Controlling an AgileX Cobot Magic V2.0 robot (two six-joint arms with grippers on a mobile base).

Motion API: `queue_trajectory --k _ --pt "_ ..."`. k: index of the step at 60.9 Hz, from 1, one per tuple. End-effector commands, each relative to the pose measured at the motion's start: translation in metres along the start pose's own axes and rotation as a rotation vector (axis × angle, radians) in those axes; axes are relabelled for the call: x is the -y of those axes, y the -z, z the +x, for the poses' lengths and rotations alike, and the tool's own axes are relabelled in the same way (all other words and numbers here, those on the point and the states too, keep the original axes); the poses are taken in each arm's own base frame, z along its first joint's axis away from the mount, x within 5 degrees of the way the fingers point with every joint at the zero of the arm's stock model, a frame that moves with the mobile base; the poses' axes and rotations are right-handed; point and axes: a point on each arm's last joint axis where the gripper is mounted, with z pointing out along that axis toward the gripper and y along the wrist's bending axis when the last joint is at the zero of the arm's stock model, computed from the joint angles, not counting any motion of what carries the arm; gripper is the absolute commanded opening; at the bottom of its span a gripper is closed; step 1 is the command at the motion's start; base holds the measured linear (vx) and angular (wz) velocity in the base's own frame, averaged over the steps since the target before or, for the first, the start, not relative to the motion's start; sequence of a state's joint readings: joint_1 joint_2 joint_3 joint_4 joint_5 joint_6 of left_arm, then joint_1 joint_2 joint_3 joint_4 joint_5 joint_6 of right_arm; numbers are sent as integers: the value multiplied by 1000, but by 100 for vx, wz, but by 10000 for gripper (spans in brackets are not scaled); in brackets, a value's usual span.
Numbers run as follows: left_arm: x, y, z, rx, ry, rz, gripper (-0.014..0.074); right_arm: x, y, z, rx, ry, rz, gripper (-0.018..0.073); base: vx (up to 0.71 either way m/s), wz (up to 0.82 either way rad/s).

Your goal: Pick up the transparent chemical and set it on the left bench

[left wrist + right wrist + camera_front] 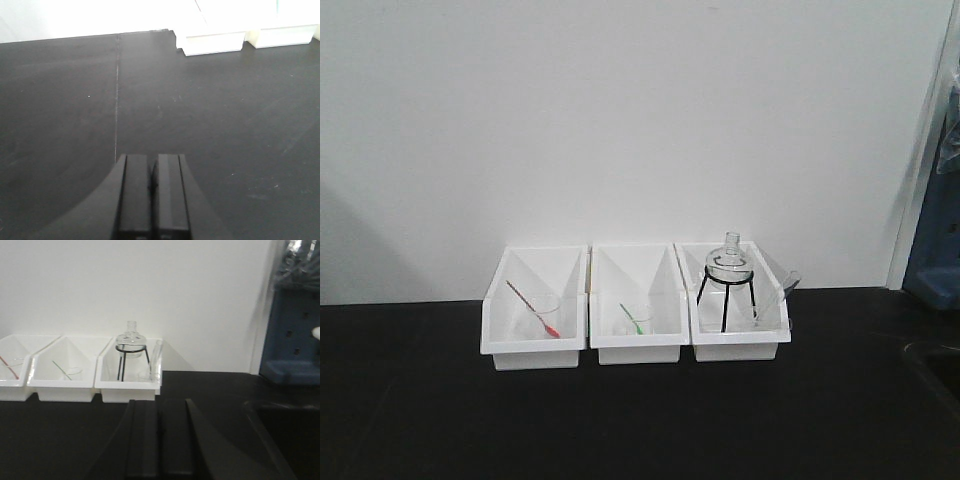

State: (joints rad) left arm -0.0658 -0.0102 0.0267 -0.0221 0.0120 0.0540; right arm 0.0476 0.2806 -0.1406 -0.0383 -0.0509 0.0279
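The transparent chemical [758, 312] is a small clear beaker with a pale stick [788, 280] leaning out of it. It stands at the right end of the rightmost white bin [740, 348], beside a glass flask on a black tripod [728, 262]. The right wrist view shows the beaker [145, 374] and the flask [131, 340] far ahead. My right gripper [160, 403] is shut and empty, low over the black bench well short of that bin. My left gripper [152, 158] is shut and empty over bare black bench [60, 100] left of the bins. Neither gripper appears in the front view.
The left bin holds a beaker with a red stick [542, 318], and the middle bin holds one with a green stick [636, 320]. A white wall backs the bins. A blue rack [292, 335] and a dark sink edge [932, 358] are at the right. A thin seam [117, 100] crosses the bench.
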Motion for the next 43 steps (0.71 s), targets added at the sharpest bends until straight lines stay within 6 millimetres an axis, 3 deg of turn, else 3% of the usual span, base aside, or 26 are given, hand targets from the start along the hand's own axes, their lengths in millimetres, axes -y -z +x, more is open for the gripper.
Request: queue_trajectory --k 1,7,13,43 --pt "0 1 -3 81 9 -2 -3 3 13 15 78 -31 48 -1 0 0" --pt "0 1 -3 81 9 -2 -3 4 23 46 48 -54 71 -1 0 0" --pt "0 1 -3 81 9 -2 -3 4 25 55 -44 -27 78 -1 0 0" --pt "0 1 -3 81 9 -2 -3 4 26 55 -38 -20 80 -1 0 0"
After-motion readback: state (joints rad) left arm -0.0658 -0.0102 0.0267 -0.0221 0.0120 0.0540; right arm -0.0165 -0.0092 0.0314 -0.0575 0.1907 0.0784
